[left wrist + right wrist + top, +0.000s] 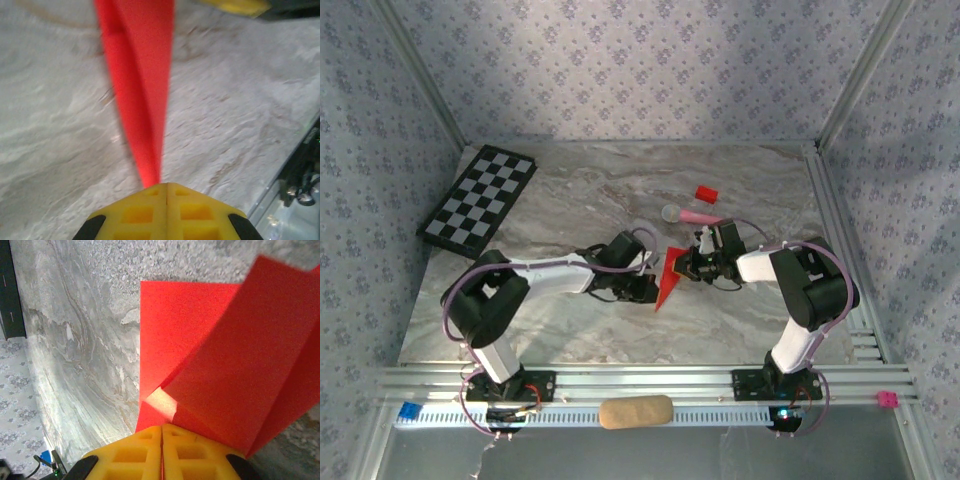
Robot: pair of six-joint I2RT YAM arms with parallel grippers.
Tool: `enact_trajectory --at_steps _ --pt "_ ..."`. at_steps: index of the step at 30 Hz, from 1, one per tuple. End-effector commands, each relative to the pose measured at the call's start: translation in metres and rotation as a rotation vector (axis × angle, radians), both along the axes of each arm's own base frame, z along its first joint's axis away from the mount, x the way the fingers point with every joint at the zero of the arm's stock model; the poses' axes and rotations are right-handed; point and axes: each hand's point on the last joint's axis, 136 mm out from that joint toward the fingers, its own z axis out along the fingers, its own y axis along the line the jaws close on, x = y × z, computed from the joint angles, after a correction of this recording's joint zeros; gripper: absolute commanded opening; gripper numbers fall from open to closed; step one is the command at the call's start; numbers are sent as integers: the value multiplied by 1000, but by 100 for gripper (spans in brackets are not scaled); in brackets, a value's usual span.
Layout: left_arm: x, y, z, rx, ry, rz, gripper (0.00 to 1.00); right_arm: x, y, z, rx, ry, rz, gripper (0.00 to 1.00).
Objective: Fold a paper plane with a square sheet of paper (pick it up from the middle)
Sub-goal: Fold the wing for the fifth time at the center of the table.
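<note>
Both arms lean in from their bases at the near edge of the counter (pixel 580 335) and meet around its middle. The left arm (pixel 535 275) has its elbow folded out to its own side, and the forearm runs inward to the left hand (pixel 642 283). That hand's yellow fingers (pixel 145 215) are pressed flat together on the narrow tip of the paper plane (pixel 142 100). The right arm (pixel 810 285) bends in from the other side. The right hand (pixel 688 262) faces the left one, jaws closed tight on a folded part of the same red paper.
</note>
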Motion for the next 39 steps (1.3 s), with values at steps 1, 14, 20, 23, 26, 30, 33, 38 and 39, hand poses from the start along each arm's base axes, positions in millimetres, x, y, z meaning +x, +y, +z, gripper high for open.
enact_trajectory --at_steps 1,14,20,23,26,30,33,38,39 --pt "1 -21 29 -95 -21 -42 6 -14 -18 -41 -146 91 -45 10" --pt "-12 -36 -4 -28 53 -135 7 -15 -17 -41 -150 95 -42 10" --pt "-12 -25 -22 44 48 -121 7 -15 -17 -41 -151 95 -43 10" --pt "-14 -20 -28 64 48 -117 7 -15 -17 -42 -153 97 -41 10" --pt "-16 -15 -34 78 50 -111 7 -16 -18 -43 -156 99 -40 10" --pt "-19 -10 -40 89 58 -106 7 -15 -18 -42 -155 98 -40 10" --pt "-21 -6 -44 101 60 -100 7 -16 -18 -43 -155 101 -38 10" --pt "-23 -1 -46 107 57 -90 7 -16 -17 -43 -154 103 -34 10" --pt "-23 -1 -45 103 56 -87 7 -15 -17 -43 -153 102 -36 10"
